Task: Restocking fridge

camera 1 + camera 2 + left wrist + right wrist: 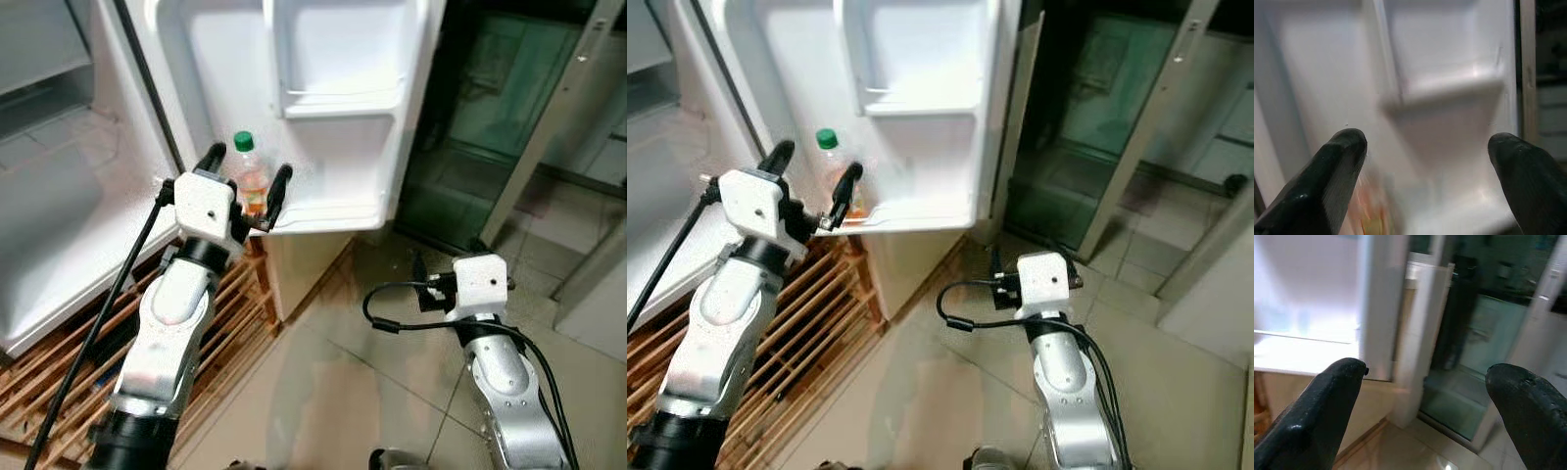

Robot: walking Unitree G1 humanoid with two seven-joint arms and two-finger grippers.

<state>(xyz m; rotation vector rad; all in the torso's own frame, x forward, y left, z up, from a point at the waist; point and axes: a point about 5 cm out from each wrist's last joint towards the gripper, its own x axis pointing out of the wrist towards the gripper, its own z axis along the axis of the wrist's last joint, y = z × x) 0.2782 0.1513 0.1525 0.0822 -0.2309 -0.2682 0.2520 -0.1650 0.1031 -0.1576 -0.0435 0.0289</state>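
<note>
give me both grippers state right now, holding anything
Left gripper: open, fingers either side of the green-capped bottle in the fridge door shelf, not clamped.
Right gripper: open, empty, low over the floor.

A small clear plastic bottle with a green screw cap and an orange-tinted lower body stands upright in the lowest shelf of the open white fridge door, left of centre in the upper half of the head views. It sits at the shelf's left end, against the door's inner wall, its cap rising above the shelf lip. The door fills the top centre of the frame, its upper bin bare and white.
</note>
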